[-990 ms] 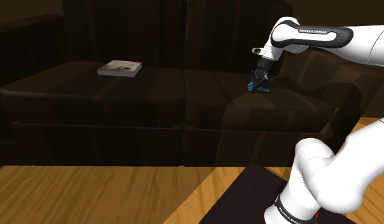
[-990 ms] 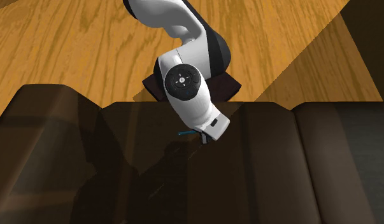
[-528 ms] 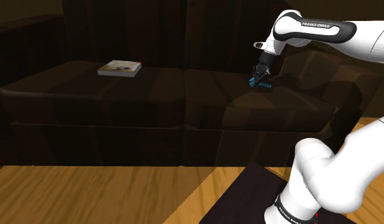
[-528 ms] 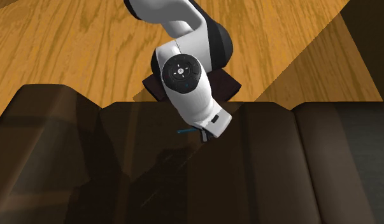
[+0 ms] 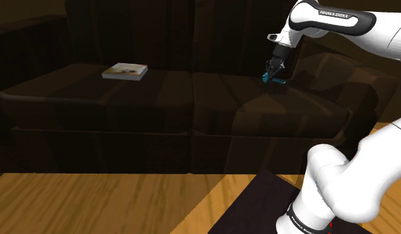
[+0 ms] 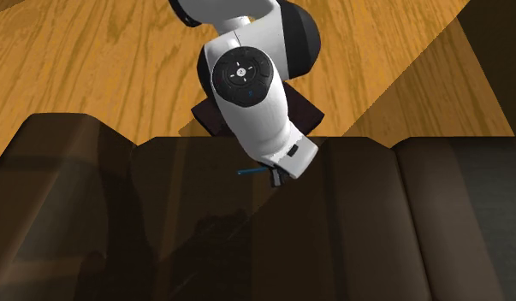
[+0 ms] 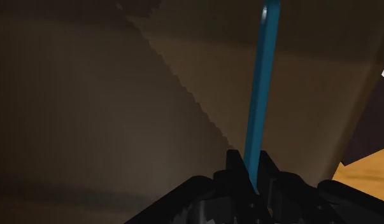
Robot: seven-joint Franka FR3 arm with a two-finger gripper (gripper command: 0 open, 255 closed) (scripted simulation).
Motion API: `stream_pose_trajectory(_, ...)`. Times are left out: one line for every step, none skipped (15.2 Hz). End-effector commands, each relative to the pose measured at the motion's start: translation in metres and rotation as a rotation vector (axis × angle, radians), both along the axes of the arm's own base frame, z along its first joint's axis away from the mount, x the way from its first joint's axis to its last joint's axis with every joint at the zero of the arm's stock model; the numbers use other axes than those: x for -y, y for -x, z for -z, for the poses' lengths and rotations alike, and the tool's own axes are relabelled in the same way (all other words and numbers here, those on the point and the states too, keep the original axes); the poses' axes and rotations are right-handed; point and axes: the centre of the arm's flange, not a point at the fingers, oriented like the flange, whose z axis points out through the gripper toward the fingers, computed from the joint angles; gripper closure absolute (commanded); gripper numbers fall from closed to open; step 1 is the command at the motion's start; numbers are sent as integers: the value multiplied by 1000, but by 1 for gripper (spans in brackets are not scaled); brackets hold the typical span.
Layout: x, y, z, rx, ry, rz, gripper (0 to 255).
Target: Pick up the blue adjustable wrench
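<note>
The hand (image 7: 250,167) was clamped on one end of the blue wrench (image 7: 260,95), over the dark sofa (image 5: 126,100).

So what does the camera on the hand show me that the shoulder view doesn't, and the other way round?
The wrist view gives the close-up: two black fingers clasping one end of the blue wrench, its long handle pointing away over the brown sofa. The shoulder view gives the wider scene: the white arm, a book lying on the sofa toward that view's left, and the dark stand. Both share the wrench, the sofa and some wooden floor.
</note>
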Motion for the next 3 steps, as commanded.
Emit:
stream_pose_trajectory(1, 0, -11, 0, 0, 0, 255)
stream_pose_trajectory(1, 0, -12, 0, 0, 0, 255)
stream_pose_trajectory(1, 0, -12, 0, 0, 0, 255)
